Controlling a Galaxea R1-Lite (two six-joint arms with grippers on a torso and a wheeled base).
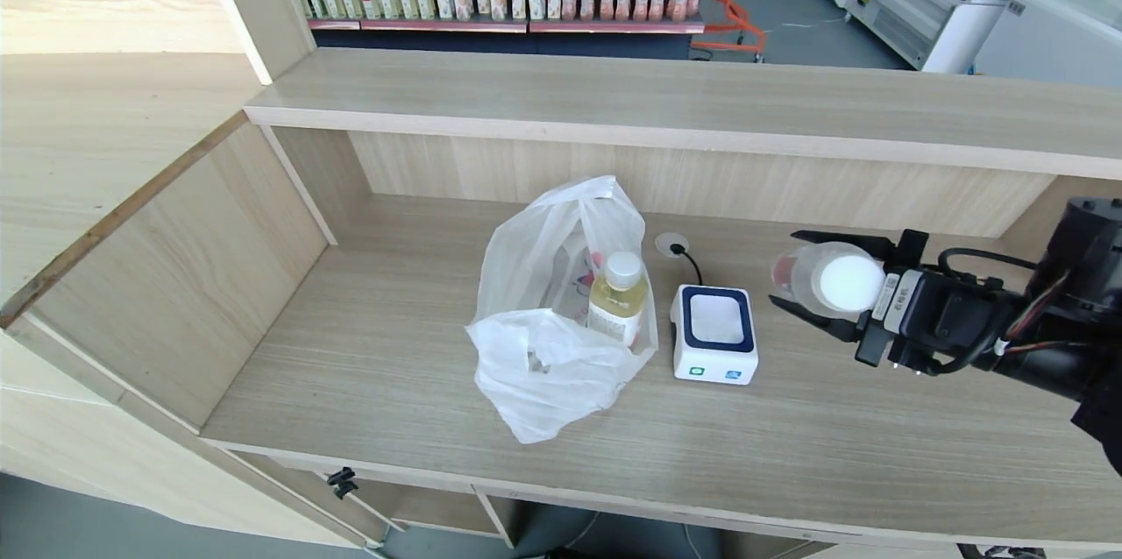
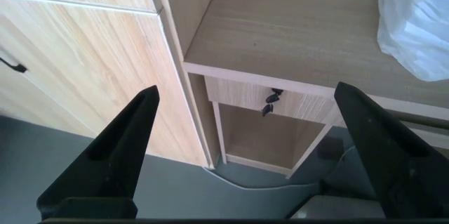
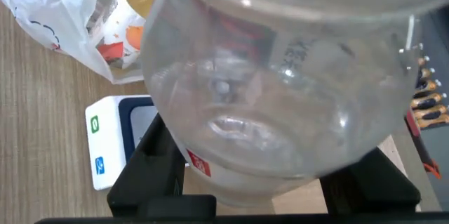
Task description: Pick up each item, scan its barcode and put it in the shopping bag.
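1. The left tool (image 2: 247, 90) is released: its two fingers are spread wide with nothing between them. It hangs off the front edge of the surface (image 2: 295, 20), high enough that the drawer (image 2: 280, 101) under that edge is below it. This position appears to be a parked one that keeps the arm out of the work area.

2. The bag (image 1: 543, 314) sits at the centre of the head view, on the surface. Its mouth is open upward and toward the right, so it can be loaded from the scanner side.

3. The bagged bottle (image 1: 619, 300) stands upright inside the right part of the bag. It has yellowish contents and a white cap. This item is judged finished.

4. The scanner (image 1: 714, 333) lies just right of the bag with its window facing up. Its cable (image 1: 688, 259) runs to a port in the surface behind it. Because scanner and bag are close together, the path from scan to drop is short.

5. The right tool (image 1: 784, 270) is at the right of the head view, clenched on the held bottle (image 1: 828, 281).
   - The held bottle is clear and is held roughly upright, with its white cap up and one finger on each side of its body.
   - It is above the surface, beside the scanner on the right and not yet over the window.
   - In the right wrist view the scanner (image 3: 116, 143) and the bag (image 3: 49, 13) lie beyond the bottle.

6. Step in hand, as judged: scanning the second item. The roughly upright hold does not yet turn the label down to the window. Which way the barcode faces cannot be told.
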